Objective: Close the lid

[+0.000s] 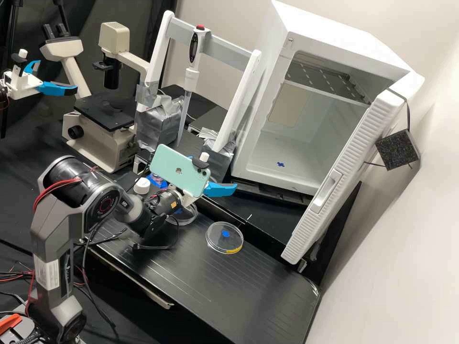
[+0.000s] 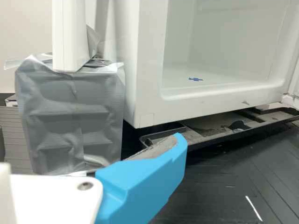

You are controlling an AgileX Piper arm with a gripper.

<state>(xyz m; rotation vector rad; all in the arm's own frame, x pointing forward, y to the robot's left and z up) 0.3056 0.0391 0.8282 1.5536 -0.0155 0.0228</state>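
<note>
Two blue fingers (image 1: 221,189) spread apart, end effector (image 1: 215,172) released, in front of the open white box (image 1: 330,31)

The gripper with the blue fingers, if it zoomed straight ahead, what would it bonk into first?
Probably the white cabinet, near its lower corner. Depth is hard to judge, though, so the gripper might clip the silver-wrapped block beside it first.

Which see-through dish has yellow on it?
The dish nearer the white door: it has a yellow strip along its edge. The other dish shows no yellow.
</note>
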